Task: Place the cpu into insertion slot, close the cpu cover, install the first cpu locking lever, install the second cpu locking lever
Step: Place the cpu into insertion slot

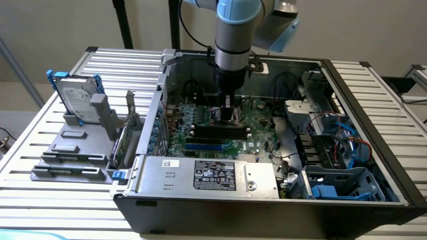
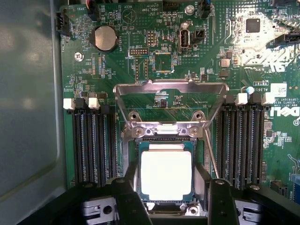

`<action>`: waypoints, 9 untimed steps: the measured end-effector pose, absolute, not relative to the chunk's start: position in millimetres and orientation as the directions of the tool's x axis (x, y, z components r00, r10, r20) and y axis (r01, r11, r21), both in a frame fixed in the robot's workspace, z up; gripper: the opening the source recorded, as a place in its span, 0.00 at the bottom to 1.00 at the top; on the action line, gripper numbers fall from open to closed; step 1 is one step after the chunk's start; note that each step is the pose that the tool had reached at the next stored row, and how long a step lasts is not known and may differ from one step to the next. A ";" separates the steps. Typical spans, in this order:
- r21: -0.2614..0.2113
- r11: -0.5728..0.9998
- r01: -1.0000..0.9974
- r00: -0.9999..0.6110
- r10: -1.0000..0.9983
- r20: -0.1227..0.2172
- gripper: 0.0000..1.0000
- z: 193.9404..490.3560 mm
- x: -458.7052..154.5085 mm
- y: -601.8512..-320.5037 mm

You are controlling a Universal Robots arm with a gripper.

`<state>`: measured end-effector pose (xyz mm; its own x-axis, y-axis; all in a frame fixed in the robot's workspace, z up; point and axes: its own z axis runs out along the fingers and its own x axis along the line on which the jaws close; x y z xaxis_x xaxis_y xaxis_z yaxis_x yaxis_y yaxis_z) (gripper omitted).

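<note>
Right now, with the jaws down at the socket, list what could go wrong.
1. The jaws flank the cpu closely; any sideways drift might nudge or tilt it in the insertion slot.
2. The cpu cover is open, so nothing holds the chip down.
3. A thin locking lever runs beside one jaw and could snag.

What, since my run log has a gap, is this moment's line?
cpu: in insertion slot | cpu cover: open | jaws: open, straddling cpu
</note>
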<state>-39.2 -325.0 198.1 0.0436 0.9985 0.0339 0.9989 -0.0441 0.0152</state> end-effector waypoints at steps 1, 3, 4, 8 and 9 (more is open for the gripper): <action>0.015 -0.044 0.999 0.044 0.998 0.034 0.62 198.1 -39.2 -325.0; 0.015 -0.044 0.999 0.044 0.998 0.034 0.62 198.1 -39.2 -325.0; 0.015 -0.044 0.999 0.044 0.998 0.034 0.62 198.2 -39.3 -325.0; 0.015 -0.044 0.999 0.044 0.998 0.034 0.62 203.7 -39.3 -325.0; 0.015 -0.044 0.999 0.044 0.998 0.034 0.62 206.4 -39.3 -325.0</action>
<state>-39.3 -325.0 206.4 0.0436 0.9985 0.0337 0.9989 -0.0442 0.0150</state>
